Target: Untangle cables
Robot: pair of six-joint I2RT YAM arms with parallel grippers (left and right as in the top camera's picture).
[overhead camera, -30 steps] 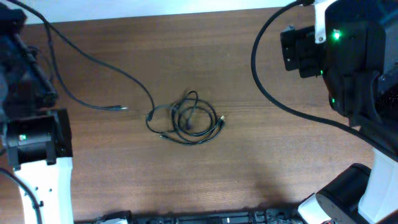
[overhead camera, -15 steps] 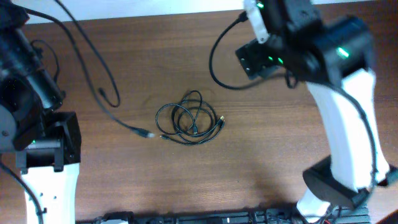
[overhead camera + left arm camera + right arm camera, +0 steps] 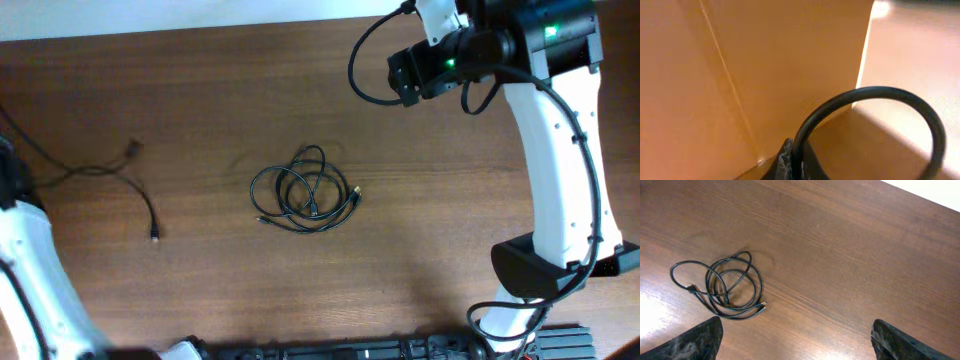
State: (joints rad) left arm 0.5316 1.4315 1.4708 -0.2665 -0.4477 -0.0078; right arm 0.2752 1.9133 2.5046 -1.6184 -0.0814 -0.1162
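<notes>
A coiled bundle of thin black cables (image 3: 300, 190) lies at the table's middle; it also shows in the right wrist view (image 3: 720, 292). A separate thin black cable (image 3: 140, 195) lies at the left, one plug end near the front, and it runs off the left edge. My right gripper (image 3: 405, 75) hangs high over the back right; its fingers (image 3: 795, 340) are wide open and empty. My left gripper (image 3: 795, 165) is outside the overhead view. Its tips sit together, with a black cable (image 3: 865, 92) looping out from between them.
The brown wooden table (image 3: 450, 230) fills the overhead view. My left arm's white link (image 3: 30, 280) stands at the front left edge. My right arm's white link (image 3: 560, 180) and base stand at the right. The left wrist view shows orange-brown surfaces and the looping black cable.
The separate cable was dragged left, away from the bundle, as my left arm swung out of the overhead view. My right arm moved down and to the left. The bundle stayed put.
</notes>
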